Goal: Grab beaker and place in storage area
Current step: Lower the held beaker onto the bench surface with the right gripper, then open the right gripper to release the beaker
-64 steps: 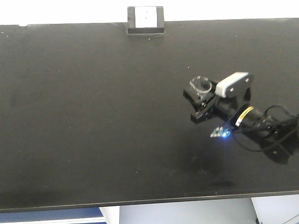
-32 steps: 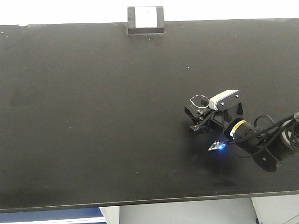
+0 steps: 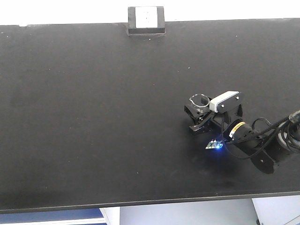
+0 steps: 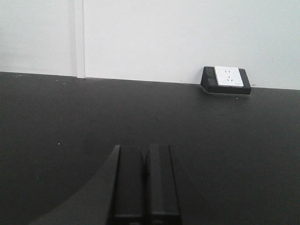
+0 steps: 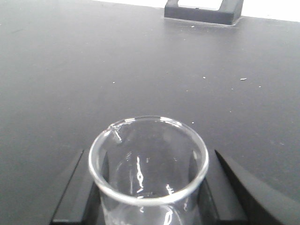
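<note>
The beaker [image 3: 198, 101] is small, clear glass, and upright, with its pour spout on the far left of the rim. It stands between the black fingers of my right gripper [image 3: 192, 118], low over the right part of the storage area's black benchtop [image 3: 93, 117]. In the right wrist view the beaker [image 5: 150, 180] fills the gap and both fingers [image 5: 86, 187] press against its sides, so my right gripper [image 5: 149, 154] is shut on it. I cannot tell if its base touches the benchtop. My left gripper [image 4: 144, 149] is shut on nothing, above the benchtop [image 4: 70, 117].
A small black-framed white box [image 3: 146, 20] sits at the benchtop's rear edge, also visible as the box [image 4: 226, 80] and the box [image 5: 202, 10]. A white wall rises behind it. The benchtop's front edge [image 3: 140, 202] runs along the bottom, and cables trail off the right arm [image 3: 262, 140].
My right gripper has carried the beaker a little toward the front edge and lower over the benchtop, mostly in the first half second. The left gripper's earlier state is not shown.
</note>
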